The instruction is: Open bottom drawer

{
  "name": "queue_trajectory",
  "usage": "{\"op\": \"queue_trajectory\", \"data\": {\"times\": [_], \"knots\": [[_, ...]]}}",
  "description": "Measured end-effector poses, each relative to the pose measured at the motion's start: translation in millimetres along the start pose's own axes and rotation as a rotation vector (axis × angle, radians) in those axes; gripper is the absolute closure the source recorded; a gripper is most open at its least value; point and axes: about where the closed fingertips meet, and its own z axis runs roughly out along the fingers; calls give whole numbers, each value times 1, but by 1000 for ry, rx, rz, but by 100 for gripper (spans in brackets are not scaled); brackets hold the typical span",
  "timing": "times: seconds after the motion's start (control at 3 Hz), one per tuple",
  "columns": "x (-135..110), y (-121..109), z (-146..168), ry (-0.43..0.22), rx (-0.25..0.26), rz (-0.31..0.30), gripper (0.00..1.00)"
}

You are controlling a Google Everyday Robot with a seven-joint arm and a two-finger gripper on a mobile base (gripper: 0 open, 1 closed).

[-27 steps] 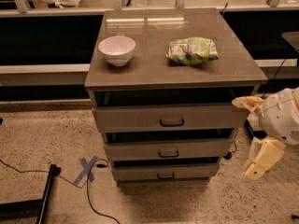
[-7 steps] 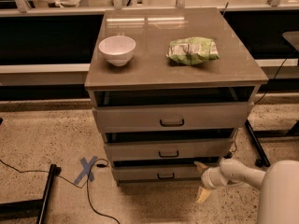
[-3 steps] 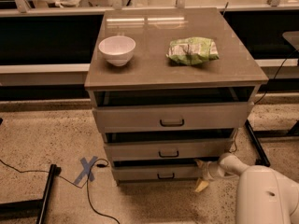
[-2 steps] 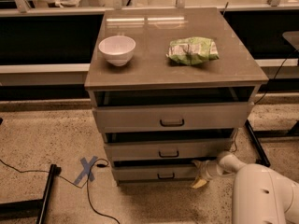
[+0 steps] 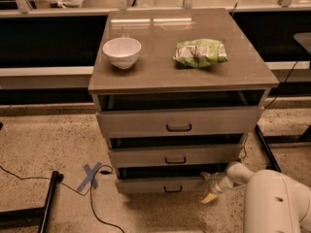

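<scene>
The pale two-finger tool [image 5: 207, 187] sits low at the right end of the shallow grey-brown bottom drawer [image 5: 146, 185], fingers partly closed, grasping its edge.

Speckled floor [image 5: 43, 140] with cabinet [image 5: 141, 123], cable [image 5: 19, 174], blue tape cross [image 5: 90, 175]; gripper [image 5: 208, 187] just above

Lab — floor tape cross [image 5: 90, 175], loose cables [image 5: 91, 201] — gripper [image 5: 208, 187] beside bottom drawer [image 5: 155, 184]
</scene>
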Motion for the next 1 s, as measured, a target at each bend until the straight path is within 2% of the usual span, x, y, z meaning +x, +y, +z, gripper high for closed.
{"op": "queue_trajectory", "data": {"times": [0.33,0.67,1.0], "knots": [[-1,0,-3,0,0,0,29],[-2,1,-2,-1,-2,0,24],[-3,1,-2,-1,-2,0,2]]}}
